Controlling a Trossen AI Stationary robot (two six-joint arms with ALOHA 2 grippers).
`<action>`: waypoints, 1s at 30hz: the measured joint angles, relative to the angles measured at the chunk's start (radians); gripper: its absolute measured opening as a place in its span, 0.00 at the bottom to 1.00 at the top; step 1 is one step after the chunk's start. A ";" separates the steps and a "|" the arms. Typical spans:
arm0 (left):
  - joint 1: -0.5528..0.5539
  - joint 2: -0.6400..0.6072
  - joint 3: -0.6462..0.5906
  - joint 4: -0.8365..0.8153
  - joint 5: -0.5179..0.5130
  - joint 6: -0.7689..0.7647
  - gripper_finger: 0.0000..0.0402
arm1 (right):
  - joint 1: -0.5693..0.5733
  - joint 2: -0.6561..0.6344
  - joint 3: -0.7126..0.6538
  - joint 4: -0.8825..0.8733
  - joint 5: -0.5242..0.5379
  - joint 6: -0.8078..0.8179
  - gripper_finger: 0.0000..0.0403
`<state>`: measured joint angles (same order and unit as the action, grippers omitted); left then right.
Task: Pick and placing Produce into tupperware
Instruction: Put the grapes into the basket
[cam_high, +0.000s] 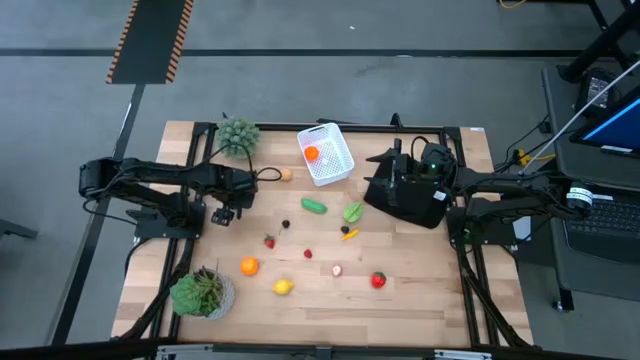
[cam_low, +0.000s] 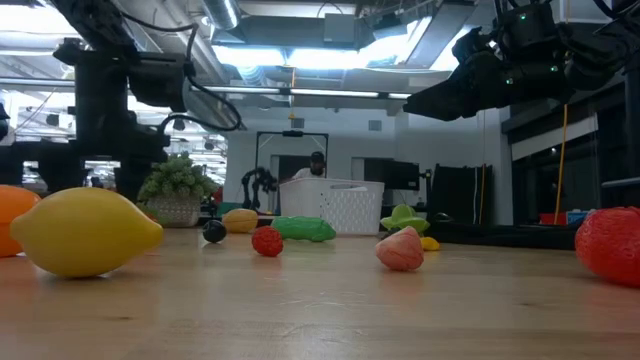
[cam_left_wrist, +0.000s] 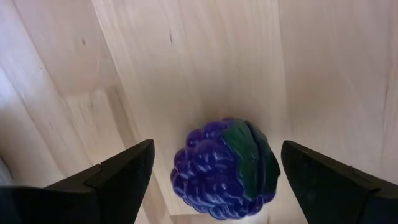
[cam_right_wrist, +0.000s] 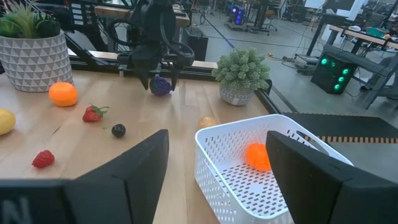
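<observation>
Left gripper (cam_left_wrist: 211, 171) hung with fingers spread wide, straddling a purple toy blackberry (cam_left_wrist: 224, 168) on the wooden table (cam_high: 420, 295), not yet touching it. Right gripper (cam_right_wrist: 217, 168) waited, fingers also apart and holding nothing, above the black folded cloth (cam_high: 405, 200) on the right, looking over the white tupperware (cam_high: 335, 165). Tupperware sat near the table's back edge between the arms, tilted off square, with one orange piece (cam_high: 312, 153) already inside. Two green potted plants (cam_high: 205, 293) stood on the left side. Remaining produce lay scattered in front: an orange (cam_high: 249, 266), a lemon (cam_high: 284, 287), a green cucumber-like piece (cam_high: 314, 206), a red strawberry (cam_high: 378, 280), plus smaller berries. For a clean pick, probably best to settle lower until both fingers bracket the berry's widest part, keep it centred between them, close gently so the rounded, bumpy body does not squirt sideways, then lift straight up before swinging toward the tub.
</observation>
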<state>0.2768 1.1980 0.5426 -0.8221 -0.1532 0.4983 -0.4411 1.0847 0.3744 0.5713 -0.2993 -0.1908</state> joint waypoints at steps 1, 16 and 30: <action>0.000 0.000 0.000 0.002 0.000 -0.004 0.86 | 0.000 0.000 0.000 0.000 0.000 0.000 0.67; 0.000 0.000 0.000 -0.017 0.000 -0.031 0.86 | 0.000 0.000 0.000 0.000 0.000 0.003 0.67; 0.000 0.000 0.000 -0.023 -0.022 -0.043 0.72 | 0.000 0.000 0.000 0.000 0.000 0.003 0.67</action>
<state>0.2768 1.1976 0.5426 -0.8448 -0.1749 0.4549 -0.4410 1.0847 0.3744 0.5709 -0.2993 -0.1875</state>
